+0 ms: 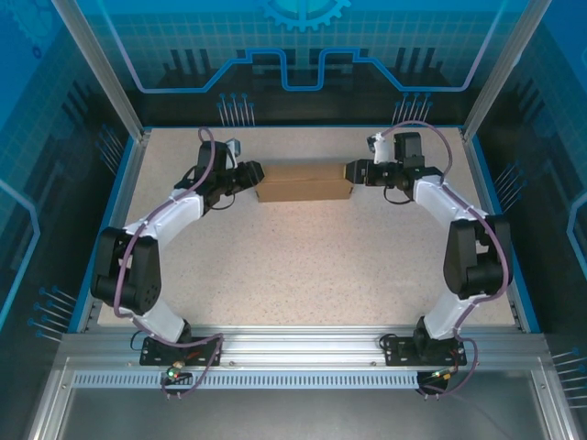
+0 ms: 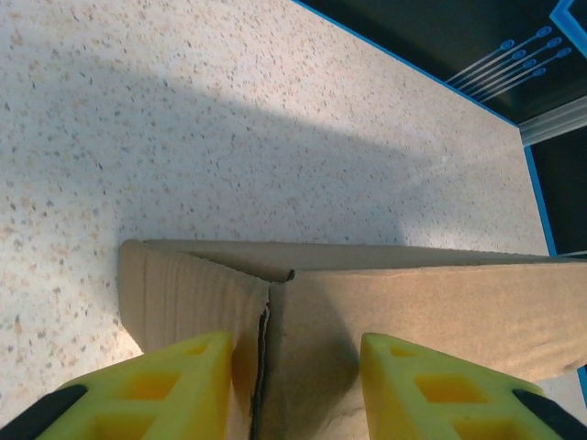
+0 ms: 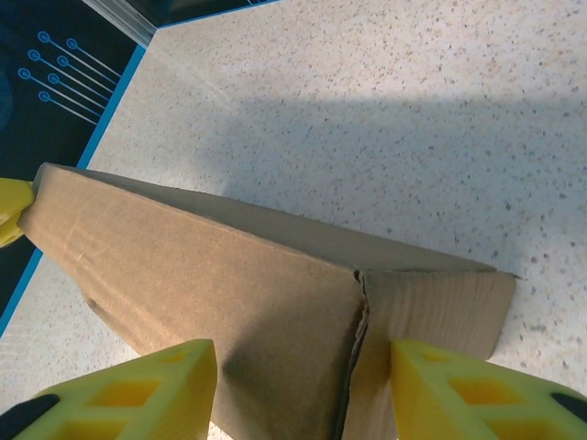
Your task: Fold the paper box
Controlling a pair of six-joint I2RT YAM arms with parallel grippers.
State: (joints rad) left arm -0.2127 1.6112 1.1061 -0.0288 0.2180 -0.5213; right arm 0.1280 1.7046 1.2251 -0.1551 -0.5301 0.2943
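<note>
Top view: paper box point(image 1: 305, 182) is raised, long and narrow, at 12 o'clock above the speckled tabletop point(image 1: 312, 266), close to the far rim, with wide bare room toward 6 o'clock. Left gripper point(image 1: 255, 174) meets its 9 o'clock end, right gripper point(image 1: 353, 171) its 3 o'clock end. The wrist views add what the top view can't: both sets of jaws are part open with a box corner and a ragged flap seam between the yellow fingers point(image 2: 174, 385). Can't tell if the pads press the cardboard. Finger bases are cut off at the bottom of each wrist view.
</note>
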